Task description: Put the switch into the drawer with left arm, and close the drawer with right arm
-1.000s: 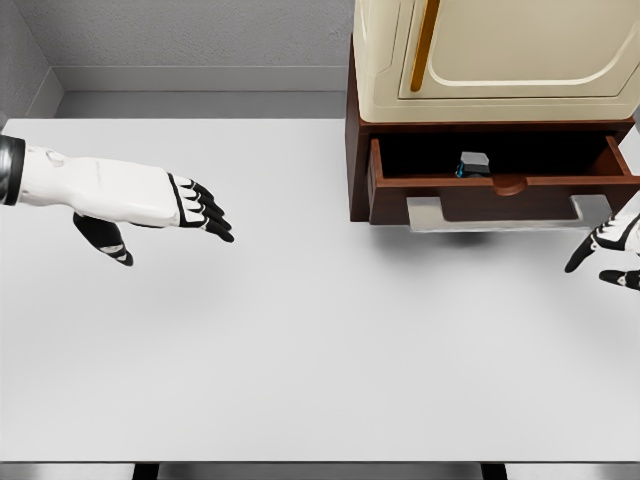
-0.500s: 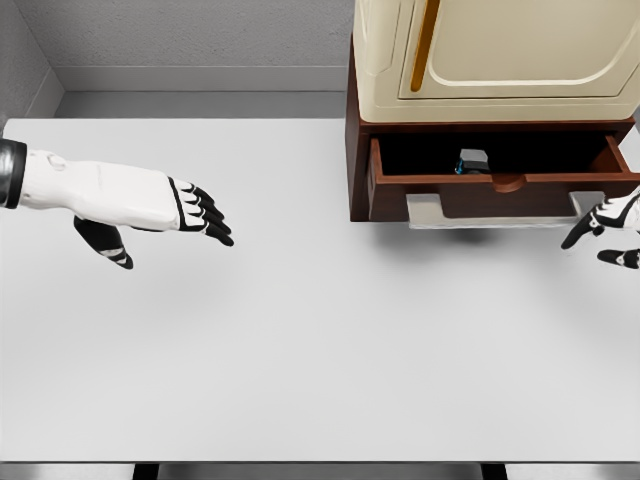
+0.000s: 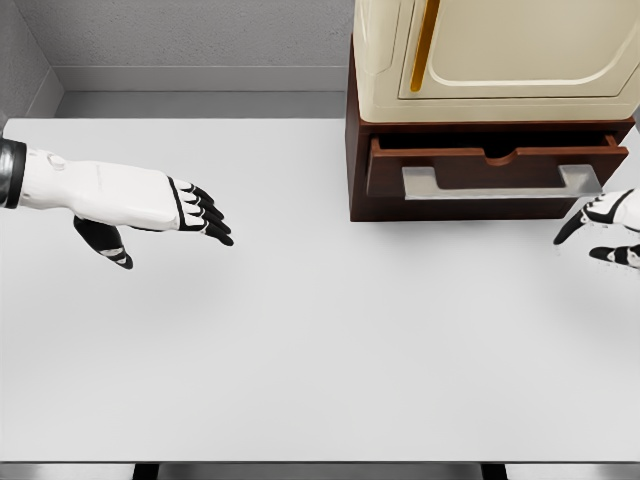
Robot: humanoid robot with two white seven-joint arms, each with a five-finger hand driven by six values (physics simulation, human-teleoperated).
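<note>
The drawer point(image 3: 497, 180) is still partly open in the brown cabinet point(image 3: 356, 150) under the cream appliance point(image 3: 500, 50), and the switch is out of sight, presumably inside it, while the right hand point(image 3: 605, 228) hangs just below the drawer's right end, fingers loosely spread and holding nothing. Far to the left of the drawer, over the white table point(image 3: 320, 350), the left hand point(image 3: 165, 208) hovers with fingers extended and empty. The drawer looks rigid and free-sliding, best pushed flat on its front or grey handle point(image 3: 500, 182); no brand, label or writing is readable
</note>
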